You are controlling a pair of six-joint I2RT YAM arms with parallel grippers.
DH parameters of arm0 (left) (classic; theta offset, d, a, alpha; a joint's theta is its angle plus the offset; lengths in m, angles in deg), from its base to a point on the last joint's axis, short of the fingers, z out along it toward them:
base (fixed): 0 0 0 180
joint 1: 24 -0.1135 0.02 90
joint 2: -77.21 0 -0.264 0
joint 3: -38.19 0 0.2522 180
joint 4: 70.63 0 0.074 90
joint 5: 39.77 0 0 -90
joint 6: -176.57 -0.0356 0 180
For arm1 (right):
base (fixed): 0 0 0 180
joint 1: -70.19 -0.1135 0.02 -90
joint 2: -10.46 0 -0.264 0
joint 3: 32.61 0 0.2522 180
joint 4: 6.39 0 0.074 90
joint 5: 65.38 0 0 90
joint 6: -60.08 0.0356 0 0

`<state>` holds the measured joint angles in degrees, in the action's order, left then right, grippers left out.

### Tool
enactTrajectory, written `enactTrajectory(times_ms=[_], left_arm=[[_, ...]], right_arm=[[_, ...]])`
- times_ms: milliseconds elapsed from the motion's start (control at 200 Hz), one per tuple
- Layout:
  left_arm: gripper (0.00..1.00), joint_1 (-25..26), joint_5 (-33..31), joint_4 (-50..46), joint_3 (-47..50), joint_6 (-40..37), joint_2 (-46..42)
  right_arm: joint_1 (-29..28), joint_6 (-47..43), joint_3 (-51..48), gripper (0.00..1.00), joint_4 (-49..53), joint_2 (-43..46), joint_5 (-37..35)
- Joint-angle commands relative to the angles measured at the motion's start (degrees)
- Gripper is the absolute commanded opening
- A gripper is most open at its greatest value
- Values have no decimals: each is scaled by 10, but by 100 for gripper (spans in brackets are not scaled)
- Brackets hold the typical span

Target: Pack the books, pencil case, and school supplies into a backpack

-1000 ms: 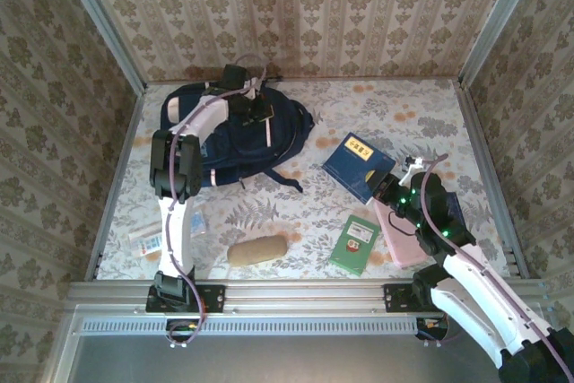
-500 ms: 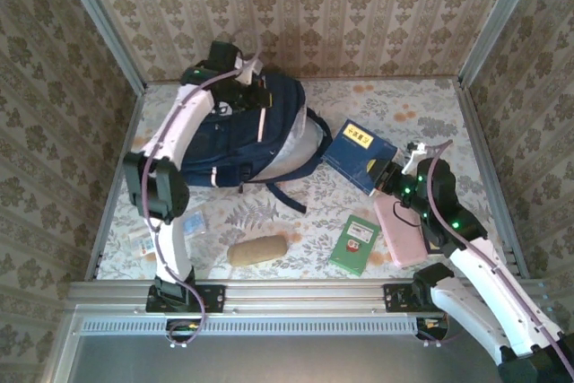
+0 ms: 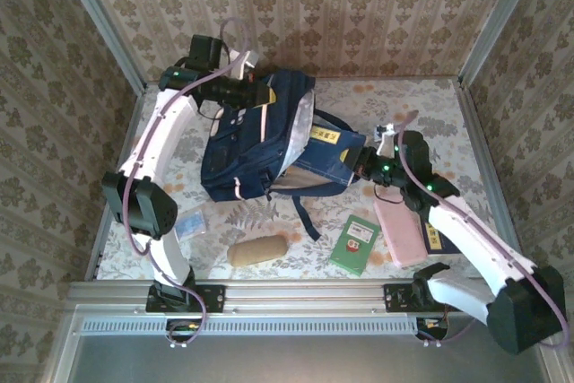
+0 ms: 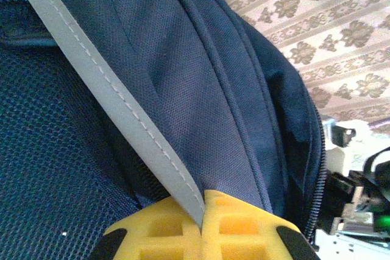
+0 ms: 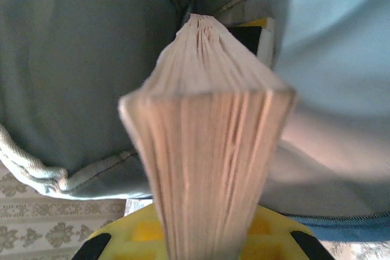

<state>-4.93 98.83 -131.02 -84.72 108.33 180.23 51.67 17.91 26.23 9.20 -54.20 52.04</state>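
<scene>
Fabric of the backpack hangs limp, best held at the top seam the left gripper pinches; the right gripper clamps the stiff navy book by its edge

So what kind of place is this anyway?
Probably a robot test booth, not a real room: wallpapered panels box in a floral-covered table, and an aluminium rail carries the arms' bases.

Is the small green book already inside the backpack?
No, the green book lies flat on the table, outside the backpack, near the front edge.
</scene>
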Motion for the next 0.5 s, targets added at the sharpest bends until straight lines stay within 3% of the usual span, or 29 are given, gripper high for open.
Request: enactTrajectory(times_ms=[0,160,495], left_arm=[[0,-4,90,145,5,46,-56],[0,-1,105,169,4,64,-50],[0,-3,110,190,2,86,-50]], right_arm=[[3,-52,56,0,-61,-66,79],[-6,3,97,0,-155,-187,139],[-113,16,289,3,-87,-405,-14]])
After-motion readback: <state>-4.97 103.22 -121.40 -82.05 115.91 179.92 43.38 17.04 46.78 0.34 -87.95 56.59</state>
